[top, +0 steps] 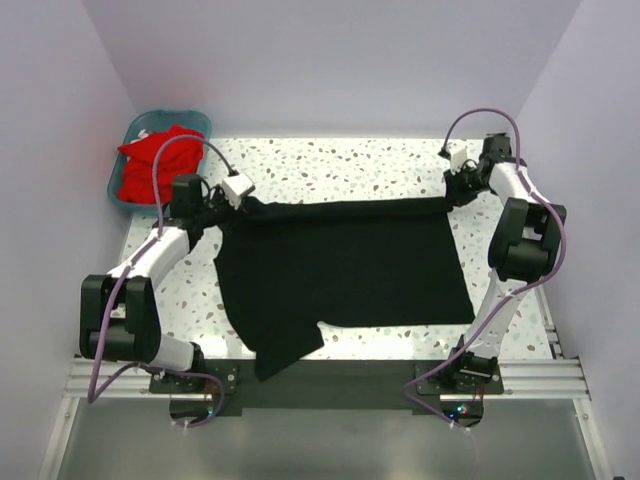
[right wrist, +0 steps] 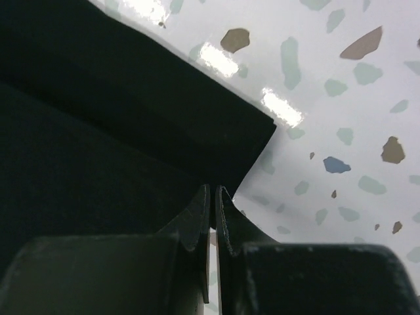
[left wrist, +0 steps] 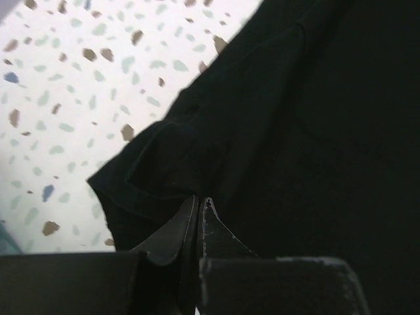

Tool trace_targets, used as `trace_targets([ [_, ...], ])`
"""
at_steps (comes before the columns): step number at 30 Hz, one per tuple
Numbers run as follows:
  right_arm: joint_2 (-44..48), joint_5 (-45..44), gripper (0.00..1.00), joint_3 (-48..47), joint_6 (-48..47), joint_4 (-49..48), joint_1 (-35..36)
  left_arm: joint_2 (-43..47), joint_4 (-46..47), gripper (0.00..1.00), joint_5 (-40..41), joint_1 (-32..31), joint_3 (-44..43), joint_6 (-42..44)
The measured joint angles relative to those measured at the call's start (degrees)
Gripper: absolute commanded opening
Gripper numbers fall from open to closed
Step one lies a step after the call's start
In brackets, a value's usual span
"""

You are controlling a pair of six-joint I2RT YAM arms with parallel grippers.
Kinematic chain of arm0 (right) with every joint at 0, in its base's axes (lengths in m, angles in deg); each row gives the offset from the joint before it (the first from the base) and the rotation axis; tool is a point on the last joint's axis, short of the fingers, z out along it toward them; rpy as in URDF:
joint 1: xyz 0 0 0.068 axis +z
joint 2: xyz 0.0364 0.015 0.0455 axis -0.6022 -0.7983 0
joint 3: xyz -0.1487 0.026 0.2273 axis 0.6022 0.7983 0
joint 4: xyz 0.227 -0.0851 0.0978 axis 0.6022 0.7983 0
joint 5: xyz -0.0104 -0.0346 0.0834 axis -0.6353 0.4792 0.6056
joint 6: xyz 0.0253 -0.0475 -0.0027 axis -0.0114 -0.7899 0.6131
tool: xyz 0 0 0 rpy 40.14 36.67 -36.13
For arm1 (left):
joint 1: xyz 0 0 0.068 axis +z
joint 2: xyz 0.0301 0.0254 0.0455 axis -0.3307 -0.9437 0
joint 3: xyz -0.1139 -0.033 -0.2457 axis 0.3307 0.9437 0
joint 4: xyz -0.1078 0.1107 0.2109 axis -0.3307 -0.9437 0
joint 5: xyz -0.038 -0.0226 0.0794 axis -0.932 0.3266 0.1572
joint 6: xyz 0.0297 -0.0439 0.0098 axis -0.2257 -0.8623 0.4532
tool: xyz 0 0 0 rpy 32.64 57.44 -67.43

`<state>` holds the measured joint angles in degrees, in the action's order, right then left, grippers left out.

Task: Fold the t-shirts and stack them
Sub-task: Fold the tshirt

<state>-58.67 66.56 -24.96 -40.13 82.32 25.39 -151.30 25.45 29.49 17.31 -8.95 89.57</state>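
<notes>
both pairs of jaws pinch far corners of the soft, matte black t-shirt (top: 340,265).

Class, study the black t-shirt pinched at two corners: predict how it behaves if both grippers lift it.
The black t-shirt will probably hang limp: its cloth bunches in folds beside the left gripper. It likely sags midway unless stretched, as only the edge running to the right gripper looks taut. The near sleeve, lying loose, should dangle.

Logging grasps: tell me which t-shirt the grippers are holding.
The black t-shirt, spread on the table: the left gripper and right gripper pinch its far corners. The red t-shirts lie bunched in the teal basket, untouched.
</notes>
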Motion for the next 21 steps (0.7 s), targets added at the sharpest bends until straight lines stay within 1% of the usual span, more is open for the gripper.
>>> trace_targets([
  [6,0.0,-0.42,0.0,2.25,-1.18,0.59,0.0,0.9,-2.05,0.0,3.13,-3.87,5.31,2.4],
  [9,0.0,-0.46,0.0,2.91,-1.66,0.63,0.0,0.87,-2.67,0.0,4.42,-4.68,6.73,2.93],
  [14,0.0,-0.48,0.0,3.5,-2.36,1.07,0.0,0.76,-3.06,0.0,6.43,-4.74,6.75,3.89],
  [21,0.0,-0.46,0.0,1.31,-2.47,2.38,0.0,2.05,-7.5,0.0,5.03,-4.94,3.76,5.7],
])
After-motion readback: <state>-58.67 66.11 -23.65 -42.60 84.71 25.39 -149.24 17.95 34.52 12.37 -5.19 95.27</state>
